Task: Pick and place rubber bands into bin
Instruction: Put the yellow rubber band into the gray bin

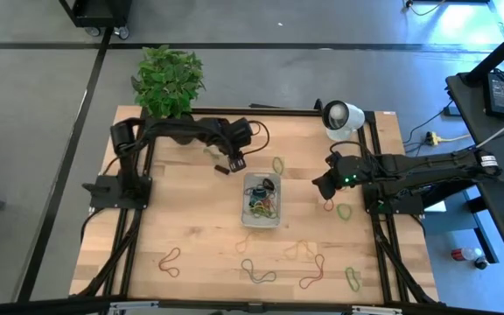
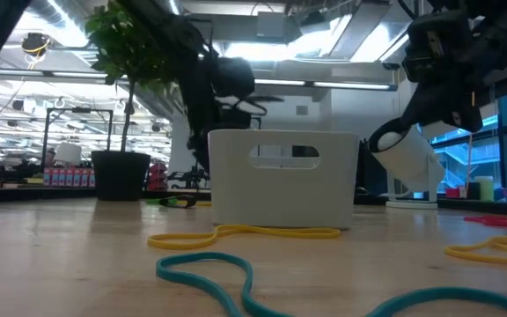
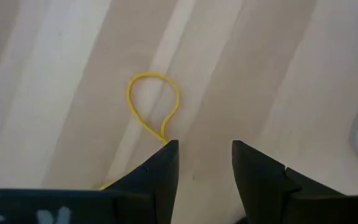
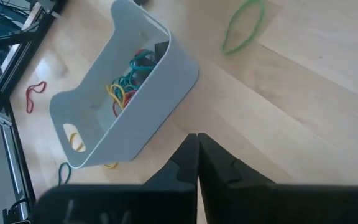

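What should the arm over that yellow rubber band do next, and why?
Probably lower the left tool onto the yellow rubber band and close. Its fingers stand open just above the bare wood, the band lies loose right beside one fingertip, and the bin already holding bands is close by.

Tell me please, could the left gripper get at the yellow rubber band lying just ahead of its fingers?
Probably yes: the left gripper stands open over bare wood, and the yellow rubber band lies flat right at one fingertip with nothing over it.

A potted plant [image 1: 168,80] (leafy) and white lamp [image 1: 342,118] flank the table's [image 1: 199,227] far edge.
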Robot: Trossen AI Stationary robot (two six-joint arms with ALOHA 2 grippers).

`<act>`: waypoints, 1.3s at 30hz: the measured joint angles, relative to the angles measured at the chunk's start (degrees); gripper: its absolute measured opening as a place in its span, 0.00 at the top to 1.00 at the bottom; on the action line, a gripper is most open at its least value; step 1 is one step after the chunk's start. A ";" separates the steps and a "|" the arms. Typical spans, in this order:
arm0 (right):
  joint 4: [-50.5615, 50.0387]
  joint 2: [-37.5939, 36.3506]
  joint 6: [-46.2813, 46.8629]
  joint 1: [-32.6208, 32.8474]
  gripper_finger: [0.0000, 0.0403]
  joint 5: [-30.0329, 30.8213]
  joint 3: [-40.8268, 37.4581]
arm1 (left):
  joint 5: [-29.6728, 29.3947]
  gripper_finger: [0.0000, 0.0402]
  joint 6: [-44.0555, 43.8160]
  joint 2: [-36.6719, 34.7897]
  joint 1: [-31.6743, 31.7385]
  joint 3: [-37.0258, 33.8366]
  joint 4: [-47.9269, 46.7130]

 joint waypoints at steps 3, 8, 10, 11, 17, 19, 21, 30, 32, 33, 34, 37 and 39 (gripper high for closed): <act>0.29 0.00 0.11 0.00 0.98 0.00 0.00 | -0.17 0.64 1.69 1.92 0.64 0.07 0.36; 0.40 0.02 1.41 0.00 0.97 0.00 0.00 | -1.23 0.64 2.46 4.61 1.72 0.07 0.25; 0.42 0.02 1.66 0.00 0.97 0.00 0.00 | -1.22 0.64 2.24 5.68 2.22 0.08 0.37; 0.43 0.02 1.66 0.00 0.98 0.00 0.00 | -0.81 0.64 1.48 6.16 2.54 0.08 0.23; 1.04 0.02 3.31 0.00 0.99 0.29 0.00 | 3.55 0.67 -1.81 7.94 4.36 0.40 -0.07; 1.09 0.02 4.44 0.00 0.98 1.22 0.00 | 5.29 0.72 -2.01 8.10 4.77 0.40 -0.26; 1.32 0.02 4.81 -0.04 0.97 1.46 0.00 | 5.02 0.80 -2.05 8.12 4.65 0.37 -0.51; 1.68 0.04 6.02 -0.04 0.99 1.57 0.00 | 1.14 0.99 -5.25 6.24 1.82 0.10 -3.23; 1.68 0.04 5.89 -0.05 0.99 1.57 0.00 | 1.95 0.99 -7.16 4.06 0.19 -0.46 -6.34; 1.64 0.04 5.74 -0.04 0.98 1.57 0.00 | 1.95 0.99 -8.10 2.72 -0.64 -0.52 -6.31; 1.60 0.04 5.62 -0.04 0.98 1.57 0.00 | 1.73 0.99 -8.94 1.15 -1.47 -0.30 -5.68; 1.59 0.04 4.42 -0.05 0.96 1.57 0.00 | -2.30 0.99 -11.04 -3.76 -3.77 -0.06 -6.32; 1.57 0.04 4.33 -0.04 0.96 1.56 0.00 | -5.09 0.99 -12.34 -6.10 -5.95 -0.18 -6.32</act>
